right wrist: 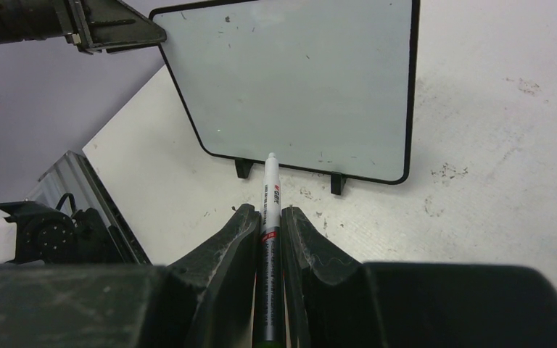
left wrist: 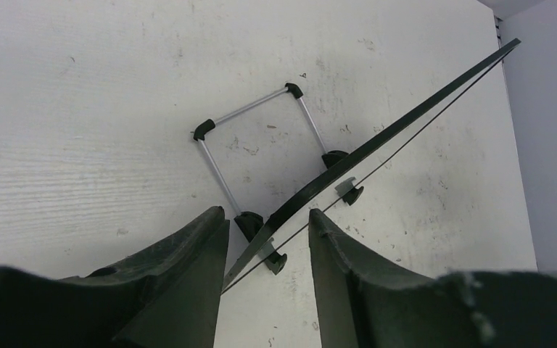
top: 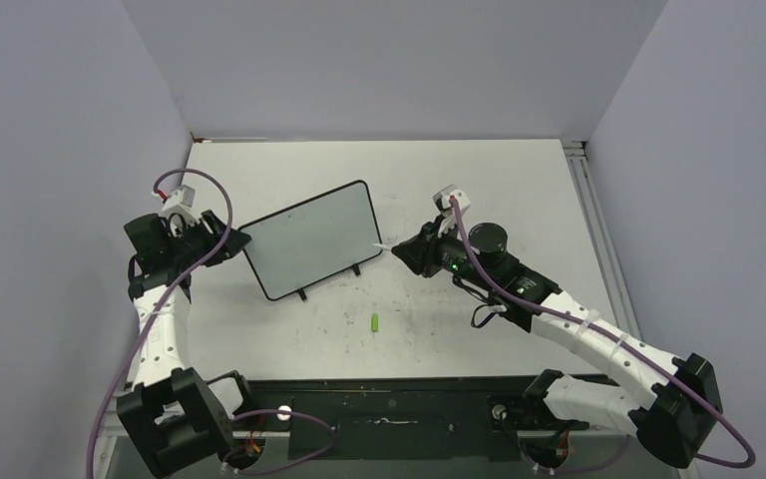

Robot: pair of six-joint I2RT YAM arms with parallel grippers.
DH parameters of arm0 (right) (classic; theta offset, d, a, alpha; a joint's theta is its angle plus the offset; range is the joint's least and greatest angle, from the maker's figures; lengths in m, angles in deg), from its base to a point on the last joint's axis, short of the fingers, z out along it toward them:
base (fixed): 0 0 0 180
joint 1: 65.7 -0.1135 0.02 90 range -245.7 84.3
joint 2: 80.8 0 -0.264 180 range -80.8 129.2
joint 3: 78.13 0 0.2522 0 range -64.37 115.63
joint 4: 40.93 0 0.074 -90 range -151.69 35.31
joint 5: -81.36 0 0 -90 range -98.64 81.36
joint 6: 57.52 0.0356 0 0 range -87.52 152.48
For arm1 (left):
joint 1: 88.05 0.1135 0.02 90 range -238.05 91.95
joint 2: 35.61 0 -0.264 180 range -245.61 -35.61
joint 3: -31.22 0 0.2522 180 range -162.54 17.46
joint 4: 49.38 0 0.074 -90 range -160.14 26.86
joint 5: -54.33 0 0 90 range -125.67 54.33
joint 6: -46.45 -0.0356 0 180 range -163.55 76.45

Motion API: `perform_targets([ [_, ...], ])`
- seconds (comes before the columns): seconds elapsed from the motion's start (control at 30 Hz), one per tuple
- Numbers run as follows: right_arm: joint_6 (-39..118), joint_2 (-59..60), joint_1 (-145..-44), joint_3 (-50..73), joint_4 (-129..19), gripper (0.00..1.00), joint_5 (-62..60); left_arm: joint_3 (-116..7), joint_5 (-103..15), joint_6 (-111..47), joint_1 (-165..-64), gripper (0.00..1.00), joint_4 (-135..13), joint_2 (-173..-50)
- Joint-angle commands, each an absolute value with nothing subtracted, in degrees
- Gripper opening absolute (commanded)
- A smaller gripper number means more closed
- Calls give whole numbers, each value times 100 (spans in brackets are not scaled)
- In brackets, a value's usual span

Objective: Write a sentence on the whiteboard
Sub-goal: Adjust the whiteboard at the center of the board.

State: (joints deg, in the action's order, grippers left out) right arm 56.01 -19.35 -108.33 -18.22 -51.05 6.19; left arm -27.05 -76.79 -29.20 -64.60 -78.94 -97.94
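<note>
White marker (right wrist: 270, 181) clenched in right gripper (right wrist: 270, 212) — tip near the whiteboard (right wrist: 297, 80) (left gripper (left wrist: 268, 216) straddles its edge, grip unclear)

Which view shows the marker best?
The right wrist view: the marker lies central, clamped in the right gripper, tip toward the whiteboard. The top view shows a thin white sliver; the left wrist, only its tip.

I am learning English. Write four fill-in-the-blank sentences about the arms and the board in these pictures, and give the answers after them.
1. The right gripper holds a ____ between its jaws.
2. The whiteboard stands on its little black ____.
3. The left gripper has the whiteboard's ____ between its jaws.
4. The small piece lying on the table is ____ in colour.
Answers: marker; feet; edge; green.
</note>
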Motion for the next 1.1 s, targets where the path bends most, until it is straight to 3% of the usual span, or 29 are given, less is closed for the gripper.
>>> perform_targets([
  [0.0,5456,-1953,-10919,-1816,-4687,6,722,-2842,-8031,-2996,-6440,39,-7510,-9725],
  [0.5,5417,-1895,-11073,-1779,-4665,7,710,-2596,-7116,-3280,-7088,12,-8133,-9237],
  [1.07,5412,-1943,-11147,-1862,-4587,8,624,-2466,-7168,-3441,-7896,0,-8287,-9186],
])
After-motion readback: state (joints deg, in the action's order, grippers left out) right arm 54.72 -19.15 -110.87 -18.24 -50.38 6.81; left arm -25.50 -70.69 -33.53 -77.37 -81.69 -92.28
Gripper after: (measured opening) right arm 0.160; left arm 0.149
